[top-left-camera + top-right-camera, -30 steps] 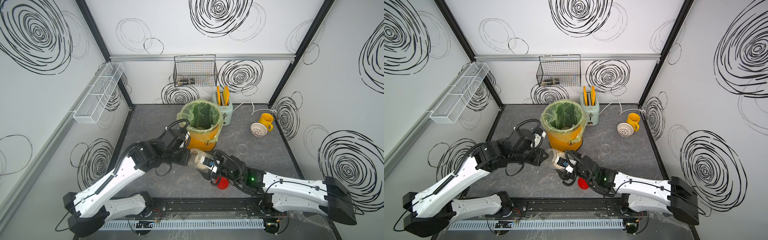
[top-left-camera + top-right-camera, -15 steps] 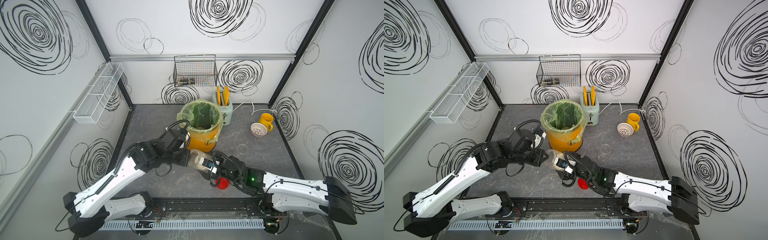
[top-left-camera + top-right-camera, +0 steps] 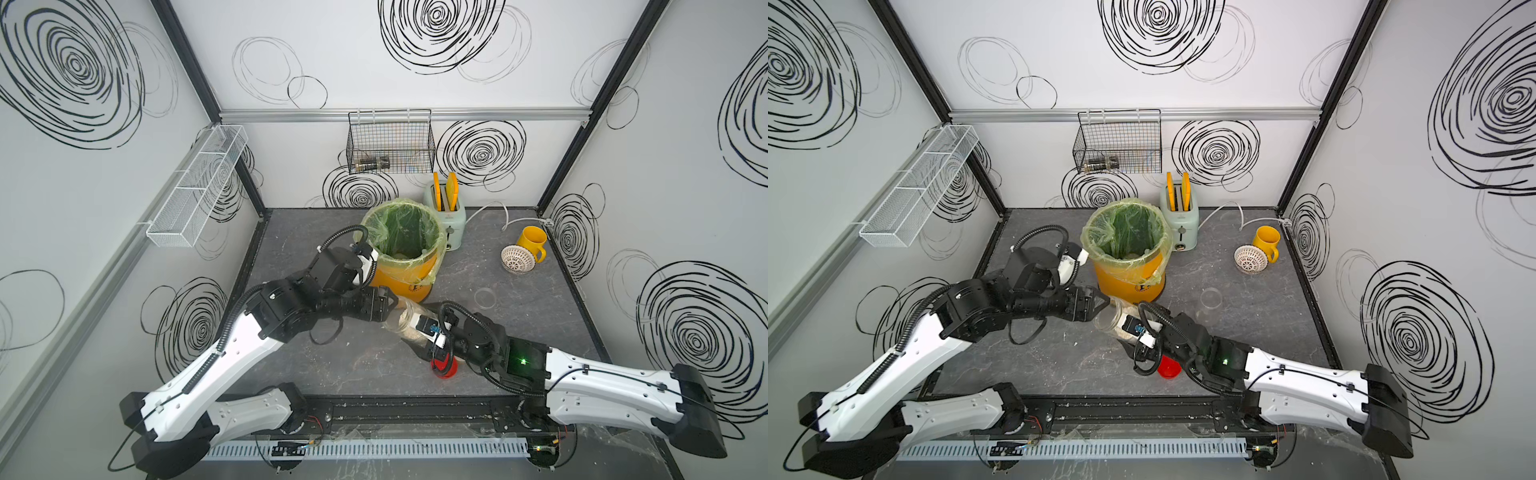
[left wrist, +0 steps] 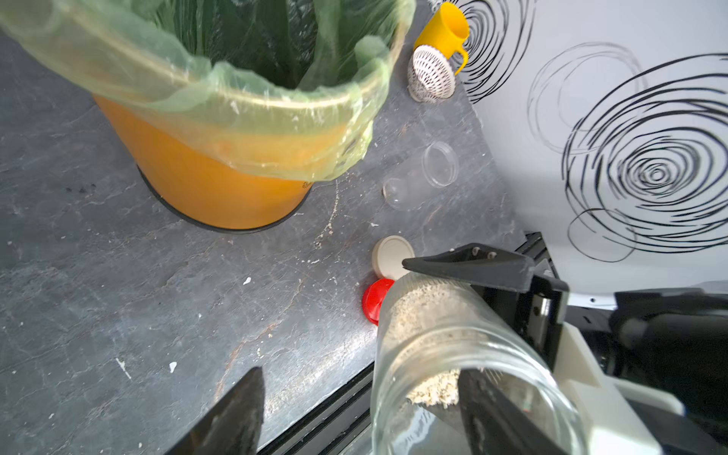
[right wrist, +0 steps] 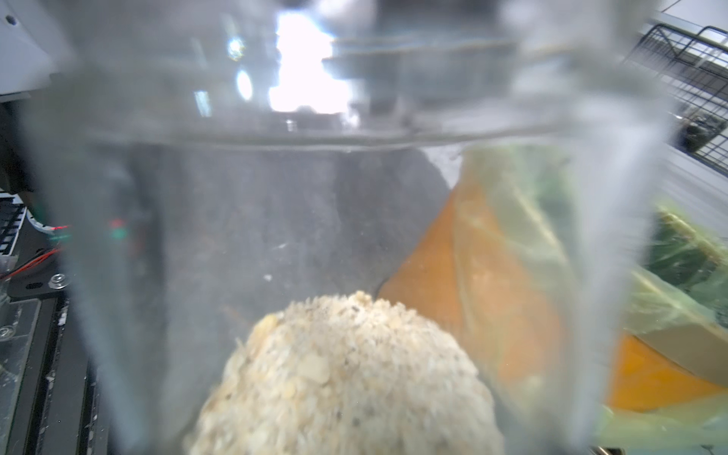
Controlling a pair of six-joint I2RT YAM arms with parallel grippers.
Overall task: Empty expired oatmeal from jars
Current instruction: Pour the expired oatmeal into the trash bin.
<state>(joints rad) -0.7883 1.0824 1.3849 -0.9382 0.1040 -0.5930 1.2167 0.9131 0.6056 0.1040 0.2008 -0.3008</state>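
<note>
Taking the back wall as 12 o'clock on the table (image 3: 340,365), your right gripper (image 3: 417,329) was clenched around a clear jar (image 3: 402,323) near the table's centre. The left wrist view showed one of its black fingers (image 4: 468,263) lying along the jar's wall. The jar was lidless and tipped almost onto its side. Its open mouth faced 10 o'clock and its base sat at the 4 o'clock end, inside your grip. The oatmeal (image 5: 346,374) was inside that jar, heaped toward the base and spread along the lower wall, short of the rim.

Your left gripper (image 3: 384,305) was released, its jaws standing wide apart right at the jar's mouth, at 10 o'clock from the jar. In the left wrist view one of its fingertips (image 4: 492,409) crossed in front of the rim. I could not tell whether it touched the glass. It held nothing.

The orange bucket (image 3: 409,278), with its green liner (image 3: 374,226) folded over the rim, stood at 12 o'clock from the jar, close by. An empty jar (image 3: 485,298) stood upright at 3 o'clock from the held one, apart from it.

The red lid (image 3: 444,366) lay on the table at 5 o'clock from the held jar, partly under your right arm. In the left wrist view a cream lid (image 4: 390,256) lay just beside it, the two nearly touching.

The yellow mug (image 3: 530,245) stood toward 2 o'clock by the side wall, well away.
</note>
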